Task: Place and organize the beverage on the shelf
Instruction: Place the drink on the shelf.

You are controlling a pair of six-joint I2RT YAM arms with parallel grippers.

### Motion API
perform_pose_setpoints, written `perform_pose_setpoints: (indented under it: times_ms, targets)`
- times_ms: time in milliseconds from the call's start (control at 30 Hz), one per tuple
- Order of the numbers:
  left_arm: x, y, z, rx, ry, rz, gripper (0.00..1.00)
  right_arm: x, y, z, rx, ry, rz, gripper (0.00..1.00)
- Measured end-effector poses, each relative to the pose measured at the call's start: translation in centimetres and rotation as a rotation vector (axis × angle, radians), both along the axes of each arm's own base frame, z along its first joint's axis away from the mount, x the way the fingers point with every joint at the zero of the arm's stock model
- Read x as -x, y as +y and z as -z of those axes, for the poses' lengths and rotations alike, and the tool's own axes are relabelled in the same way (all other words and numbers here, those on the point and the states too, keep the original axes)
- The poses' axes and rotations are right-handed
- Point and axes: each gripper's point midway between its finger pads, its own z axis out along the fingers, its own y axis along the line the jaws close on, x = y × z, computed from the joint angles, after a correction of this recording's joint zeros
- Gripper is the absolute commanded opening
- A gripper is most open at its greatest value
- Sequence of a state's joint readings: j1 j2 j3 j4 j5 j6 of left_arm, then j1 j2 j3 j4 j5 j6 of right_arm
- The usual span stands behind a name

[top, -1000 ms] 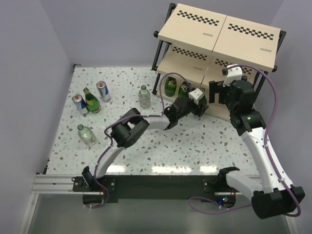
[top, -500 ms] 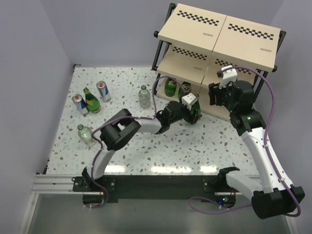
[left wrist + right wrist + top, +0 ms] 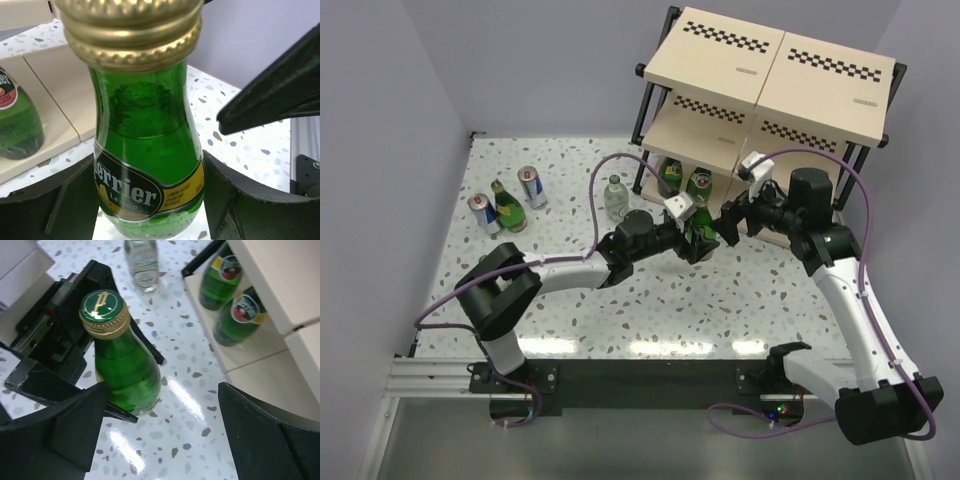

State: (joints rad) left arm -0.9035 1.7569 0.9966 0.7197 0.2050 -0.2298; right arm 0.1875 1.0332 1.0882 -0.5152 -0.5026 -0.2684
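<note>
- While the left gripper [image 3: 697, 243] clamps a green bottle [image 3: 702, 234] low on its body, that bottle stands upright just in front of the shelf's [image 3: 775, 70] bottom board, over the speckled table [image 3: 620, 330].
- Seen from the left wrist, both fingers [image 3: 65, 210] press against the bottle's sides at label height, and a gold cap [image 3: 132, 25] sits on top.
- Whether the bottle's base rests on the table or hangs just above it cannot be told.
- Just right of the bottle, the right gripper [image 3: 727, 224] has its jaws spread wide and holds nothing.
- From the right wrist, its fingers [image 3: 270, 440] frame the view at either side; the bottle is ahead of them, nearer the left one and apart from both.
- Behind the held bottle, a shelved pair [image 3: 669, 177] of green bottles stands side by side at the left end of the bottom board.
- Near the shelf's front left leg, a clear bottle [image 3: 614, 197] stands upright on the table.
- Well apart, at the table's far left, two cans [image 3: 531, 186] stand with a lone green bottle [image 3: 506, 205] between them.
- Across the table's middle, the left arm [image 3: 570, 272] reaches out with a clear bend at its elbow.
</note>
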Motion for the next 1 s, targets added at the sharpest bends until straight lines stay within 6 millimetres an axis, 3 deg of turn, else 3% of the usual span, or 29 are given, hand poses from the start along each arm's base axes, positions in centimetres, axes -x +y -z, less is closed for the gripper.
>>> perform_pose_setpoints:
  times_ms: [333,800,867,1000]
  targets:
    - [1.9,0.6,1.5,-0.039,0.055,0.039,0.0,2.4,3.3,-0.8,-0.134,0.059,-0.189,0.89]
    - [3.6,-0.3,1.6,-0.046,0.061,0.09,0.0,0.4,4.2,1.3,-0.192,0.135,-0.072,0.79]
    - [3.6,-0.3,1.7,-0.047,0.066,0.088,0.0,0.0,3.9,1.4,-0.186,0.135,-0.039,0.7]
    - [3.2,-0.1,2.0,-0.057,0.068,0.066,0.0,-0.8,3.0,1.6,-0.169,0.128,0.034,0.64]
